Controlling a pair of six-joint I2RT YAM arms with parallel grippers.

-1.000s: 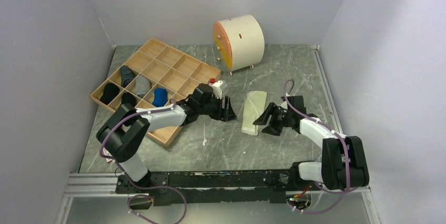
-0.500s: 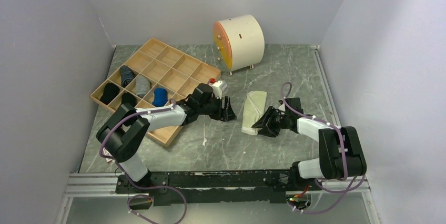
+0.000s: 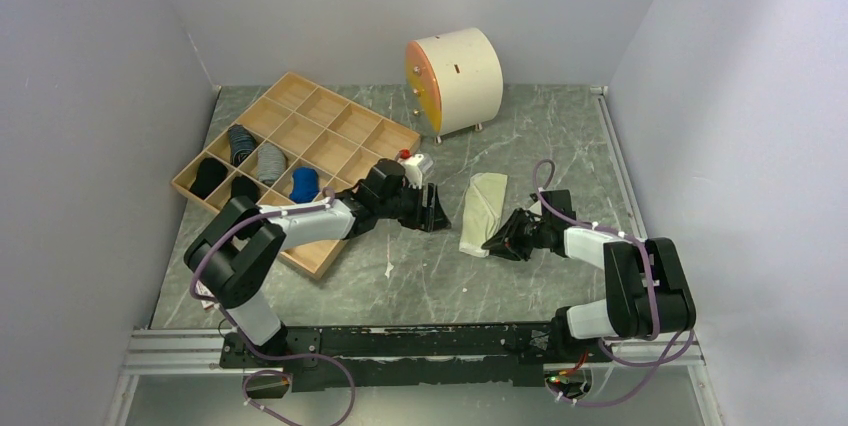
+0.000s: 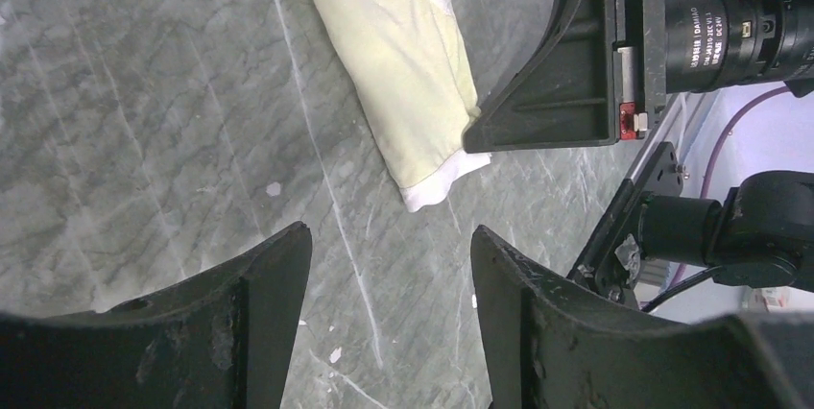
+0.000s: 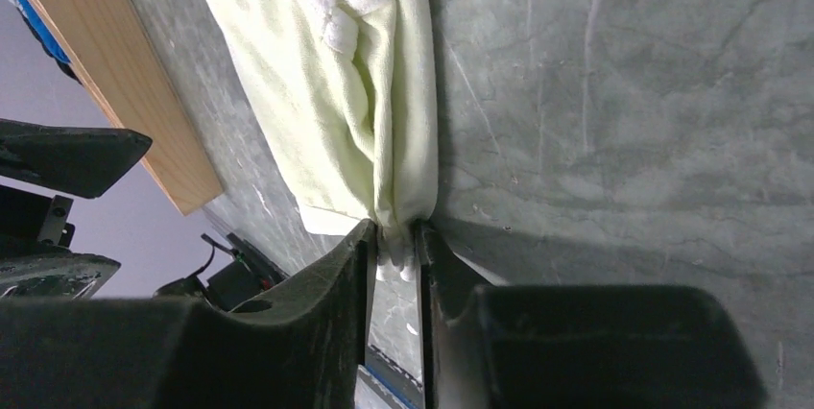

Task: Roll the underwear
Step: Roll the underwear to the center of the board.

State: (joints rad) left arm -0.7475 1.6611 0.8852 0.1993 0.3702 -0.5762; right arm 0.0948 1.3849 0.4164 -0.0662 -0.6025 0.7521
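Observation:
The underwear (image 3: pixel 482 208) is a pale yellow cloth folded into a long narrow strip that lies flat on the marble table. My right gripper (image 3: pixel 497 242) sits at the strip's near end. In the right wrist view its jaws (image 5: pixel 394 236) are pinched shut on the near right corner of the underwear (image 5: pixel 336 92). My left gripper (image 3: pixel 435 214) hovers above the table just left of the strip, jaws apart and empty. The left wrist view shows its open gripper (image 4: pixel 389 241) over bare table, short of the underwear (image 4: pixel 403 54), with my right gripper (image 4: pixel 566 92) touching the cloth's end.
A wooden compartment tray (image 3: pixel 355 103) lies at the back left, with rolled dark, grey and blue items (image 3: pixel 304 184) in its near cells. A cream cylindrical drawer unit (image 3: pixel 455 81) stands at the back centre. Walls close in on the left, right and rear.
My right gripper lowered onto the near end of the underwear and closed its jaws on the corner. The left arm stayed put.

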